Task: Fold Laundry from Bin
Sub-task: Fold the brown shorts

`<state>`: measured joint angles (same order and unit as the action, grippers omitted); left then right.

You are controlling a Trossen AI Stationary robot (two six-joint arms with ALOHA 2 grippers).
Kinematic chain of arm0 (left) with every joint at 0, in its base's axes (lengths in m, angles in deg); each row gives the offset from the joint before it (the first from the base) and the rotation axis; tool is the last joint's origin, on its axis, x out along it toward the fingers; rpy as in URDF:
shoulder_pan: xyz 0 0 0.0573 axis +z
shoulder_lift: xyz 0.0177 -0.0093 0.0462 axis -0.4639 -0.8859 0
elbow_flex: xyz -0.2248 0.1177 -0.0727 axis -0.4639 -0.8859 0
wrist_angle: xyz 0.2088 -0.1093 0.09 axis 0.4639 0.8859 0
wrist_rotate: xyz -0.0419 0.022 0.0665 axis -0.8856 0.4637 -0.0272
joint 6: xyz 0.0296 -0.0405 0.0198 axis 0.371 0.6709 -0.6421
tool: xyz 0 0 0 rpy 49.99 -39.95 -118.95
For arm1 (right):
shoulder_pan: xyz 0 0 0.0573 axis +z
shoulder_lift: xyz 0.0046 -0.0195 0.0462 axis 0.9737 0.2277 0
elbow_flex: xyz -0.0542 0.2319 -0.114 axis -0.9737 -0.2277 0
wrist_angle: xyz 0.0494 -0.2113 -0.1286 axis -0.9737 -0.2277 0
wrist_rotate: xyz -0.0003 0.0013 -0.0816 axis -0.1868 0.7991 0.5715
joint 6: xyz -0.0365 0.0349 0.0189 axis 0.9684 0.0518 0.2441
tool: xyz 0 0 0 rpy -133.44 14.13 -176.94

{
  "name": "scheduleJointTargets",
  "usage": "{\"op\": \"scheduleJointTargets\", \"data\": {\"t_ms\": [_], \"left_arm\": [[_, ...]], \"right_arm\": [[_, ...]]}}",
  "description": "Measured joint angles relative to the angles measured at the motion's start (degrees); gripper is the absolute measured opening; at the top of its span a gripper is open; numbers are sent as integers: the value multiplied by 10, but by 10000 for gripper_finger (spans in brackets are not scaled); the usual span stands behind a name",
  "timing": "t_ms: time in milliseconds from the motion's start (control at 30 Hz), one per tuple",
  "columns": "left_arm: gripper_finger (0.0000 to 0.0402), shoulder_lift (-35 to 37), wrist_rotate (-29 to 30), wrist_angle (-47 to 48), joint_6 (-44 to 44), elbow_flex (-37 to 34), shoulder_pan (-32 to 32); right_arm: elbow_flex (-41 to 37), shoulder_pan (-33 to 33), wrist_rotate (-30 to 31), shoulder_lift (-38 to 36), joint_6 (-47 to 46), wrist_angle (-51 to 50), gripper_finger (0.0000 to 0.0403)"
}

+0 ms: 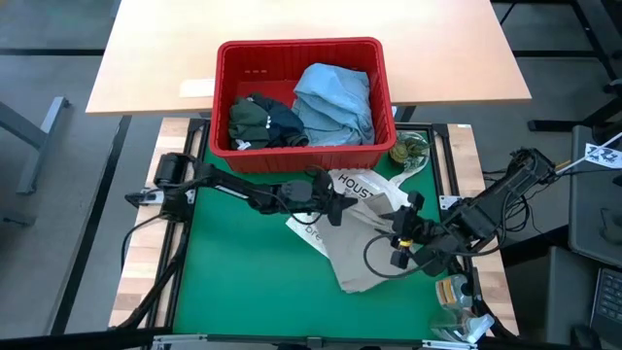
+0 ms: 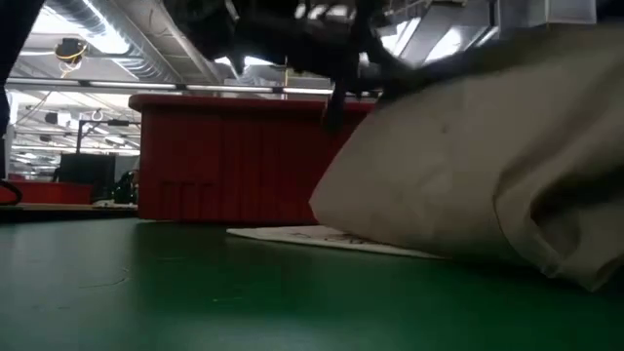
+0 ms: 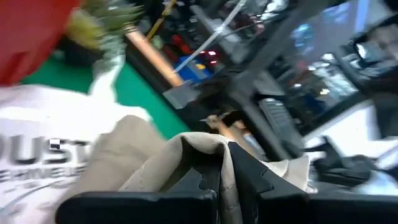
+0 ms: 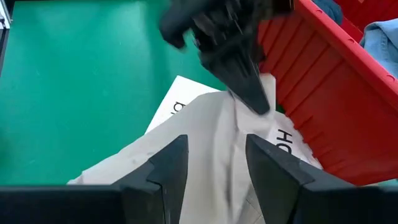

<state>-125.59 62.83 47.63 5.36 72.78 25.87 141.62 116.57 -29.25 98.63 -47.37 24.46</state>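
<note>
**Left gripper pinching beige garment, lifted off mat**

Left gripper (image 1: 335, 206), center of high view, fingers clamped together on a fold of the beige garment (image 1: 374, 248); cloth peaks up betw. the fingers (image 3: 245, 171) in left wrist view. Right gripper (image 1: 400, 238) sits right of center, over the same garment, fingers apart w/ cloth lying betw. them, not squeezed. Garment drapes from the left grip down onto the green mat (image 1: 233, 282), partly covering a white tote bag (image 1: 355, 187) printed "HOUS…".

Red bin (image 1: 301, 53) at upper center, just behind the tote. Inside: light blue shirt (image 1: 335, 102) on right side, dark olive-green garment (image 1: 251, 117) and a navy piece (image 1: 284, 124) on left side.
</note>
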Motion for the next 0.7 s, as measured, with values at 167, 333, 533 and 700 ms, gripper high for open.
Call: {"op": "scheduleJointTargets", "data": {"t_ms": [167,333,533,700], "left_arm": [[17,-35,2,-1,1,0,19],[27,-62,1,-2,1,0,34],[29,-75,-2,4,0,0,42],[35,-75,-4,-22,-49,0,43]], "right_arm": [[0,0,-1,0,0,0,163],[0,0,0,3,0,0,163],[0,0,0,3,0,0,163],[0,0,-1,3,0,1,163]]}}
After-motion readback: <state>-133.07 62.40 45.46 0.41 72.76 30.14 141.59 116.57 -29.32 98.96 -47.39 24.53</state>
